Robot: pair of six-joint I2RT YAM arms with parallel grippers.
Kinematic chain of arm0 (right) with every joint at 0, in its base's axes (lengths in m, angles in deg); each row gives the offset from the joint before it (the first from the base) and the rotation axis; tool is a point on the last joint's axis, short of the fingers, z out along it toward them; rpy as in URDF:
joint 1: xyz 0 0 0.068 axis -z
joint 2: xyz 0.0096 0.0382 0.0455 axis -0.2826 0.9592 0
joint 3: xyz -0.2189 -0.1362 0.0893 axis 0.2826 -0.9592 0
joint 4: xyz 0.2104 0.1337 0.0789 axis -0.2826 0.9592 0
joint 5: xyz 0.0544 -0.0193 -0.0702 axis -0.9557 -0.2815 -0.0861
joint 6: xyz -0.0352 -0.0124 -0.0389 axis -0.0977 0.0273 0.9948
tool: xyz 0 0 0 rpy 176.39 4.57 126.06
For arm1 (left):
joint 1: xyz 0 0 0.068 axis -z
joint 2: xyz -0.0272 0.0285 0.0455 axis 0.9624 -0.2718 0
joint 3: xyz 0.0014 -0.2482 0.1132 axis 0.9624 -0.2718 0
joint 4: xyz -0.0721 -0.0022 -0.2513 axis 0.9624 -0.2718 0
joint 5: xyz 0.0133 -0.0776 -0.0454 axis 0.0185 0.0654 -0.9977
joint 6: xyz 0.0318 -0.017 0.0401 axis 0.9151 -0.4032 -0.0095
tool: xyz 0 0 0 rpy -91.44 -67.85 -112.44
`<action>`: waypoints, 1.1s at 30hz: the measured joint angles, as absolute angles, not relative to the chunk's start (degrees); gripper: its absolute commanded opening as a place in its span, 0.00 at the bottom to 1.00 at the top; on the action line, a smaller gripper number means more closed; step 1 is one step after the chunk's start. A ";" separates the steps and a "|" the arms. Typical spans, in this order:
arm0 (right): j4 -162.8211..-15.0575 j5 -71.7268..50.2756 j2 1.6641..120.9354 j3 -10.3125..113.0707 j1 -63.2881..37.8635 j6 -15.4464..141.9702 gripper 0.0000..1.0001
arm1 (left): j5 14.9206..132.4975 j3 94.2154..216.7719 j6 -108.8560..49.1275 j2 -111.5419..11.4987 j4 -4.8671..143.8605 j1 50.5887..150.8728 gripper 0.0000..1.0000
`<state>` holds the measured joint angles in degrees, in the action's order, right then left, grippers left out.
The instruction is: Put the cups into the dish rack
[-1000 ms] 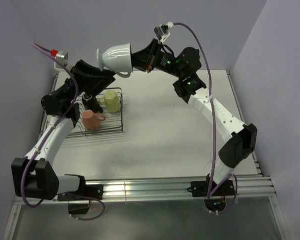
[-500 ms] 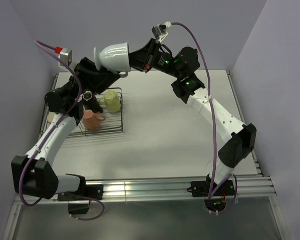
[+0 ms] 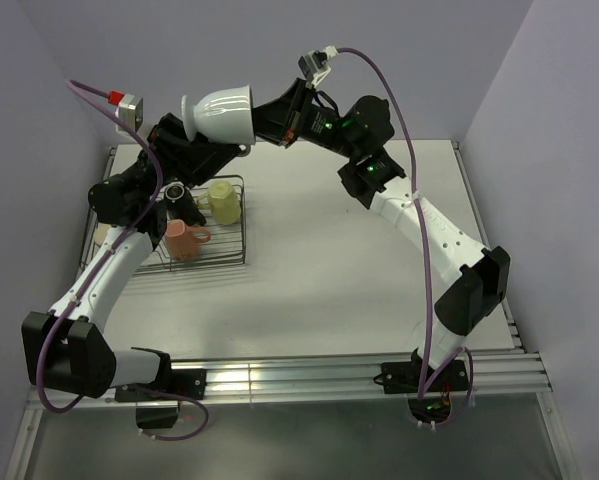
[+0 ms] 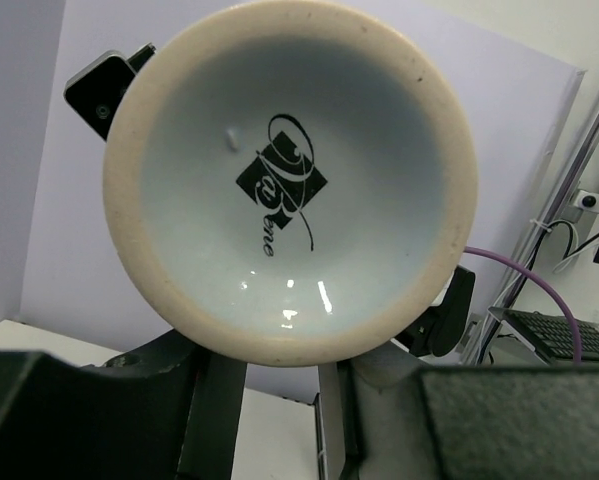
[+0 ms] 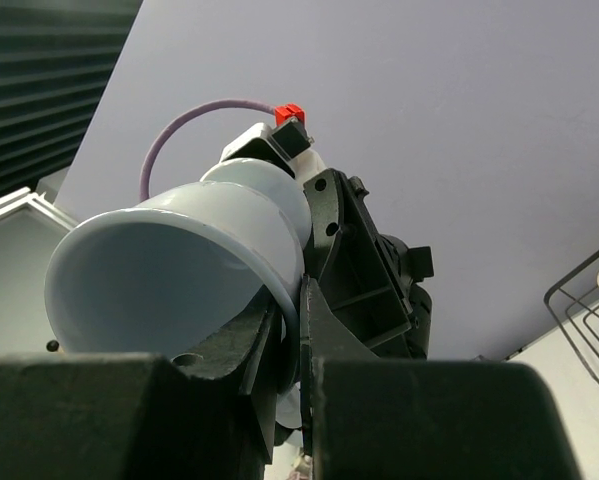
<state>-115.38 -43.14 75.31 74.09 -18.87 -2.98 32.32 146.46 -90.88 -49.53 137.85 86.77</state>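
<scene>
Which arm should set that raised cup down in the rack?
Left, probably. The right gripper pinches the pale cup by its rim with its arm stretched far across, while the left gripper sits just under the cup, close by the dish rack.

Place: a robotics lab test cell is showing here.
Enclosure: plain lavender panels [image 3: 99, 50] are closing in a white table [image 3: 319, 290] on three sides.
Mounting: a left arm [image 3: 109, 275] and a right arm [image 3: 439, 235] are standing on an aluminium rail [image 3: 309, 378] at the near edge.
Wiring: purple cables [image 3: 404, 110] are looping openly above the arms.
Background: a metal frame [image 4: 569, 160], a small mounted camera [image 4: 589, 200] and a keyboard [image 4: 564, 335] are showing in the left wrist view.
Kitchenware: a wire dish rack [image 3: 229, 245] with mugs [image 3: 223, 203] is sitting on the table.
</scene>
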 measured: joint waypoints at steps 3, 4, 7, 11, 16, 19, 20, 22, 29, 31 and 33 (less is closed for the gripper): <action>-115.40 -42.61 75.37 74.09 -19.20 -3.20 0.00 | 32.32 146.46 -90.84 -49.53 137.83 86.81 0.33; -115.45 -42.50 75.40 74.09 -19.24 -3.33 0.00 | 32.34 146.46 -90.77 -49.53 137.83 86.81 0.29; -115.51 -42.37 75.40 74.09 -19.44 -3.61 0.00 | 32.39 146.46 -90.47 -49.53 137.72 86.81 0.23; -115.38 -42.07 75.40 74.09 -19.46 -4.42 0.00 | 32.34 146.79 -90.01 -49.53 137.72 86.79 0.18; -115.45 -42.07 75.40 74.00 -19.46 -4.44 0.00 | 32.34 146.79 -90.20 -49.53 137.72 86.79 0.00; -115.51 -42.07 75.40 73.98 -19.46 -4.44 0.00 | 32.34 146.79 -90.34 -49.53 137.74 86.79 0.00; -115.56 -42.07 75.40 73.94 -19.46 -4.44 0.02 | 32.34 146.79 -90.34 -49.53 137.72 86.79 0.00; -115.64 -42.07 75.40 73.83 -19.46 -4.42 0.23 | 32.21 146.79 -90.25 -49.53 137.67 86.70 0.00; -116.91 -42.24 75.40 72.71 -19.62 -3.16 0.50 | 31.08 145.50 -90.07 -49.36 135.44 86.33 0.00; -116.95 -42.29 75.40 72.10 -19.62 -2.91 0.52 | 30.66 145.26 -90.14 -49.36 135.14 85.87 0.00; -116.93 -42.39 75.40 71.71 -19.62 -2.72 0.54 | 30.55 145.23 -90.36 -49.33 135.05 85.24 0.00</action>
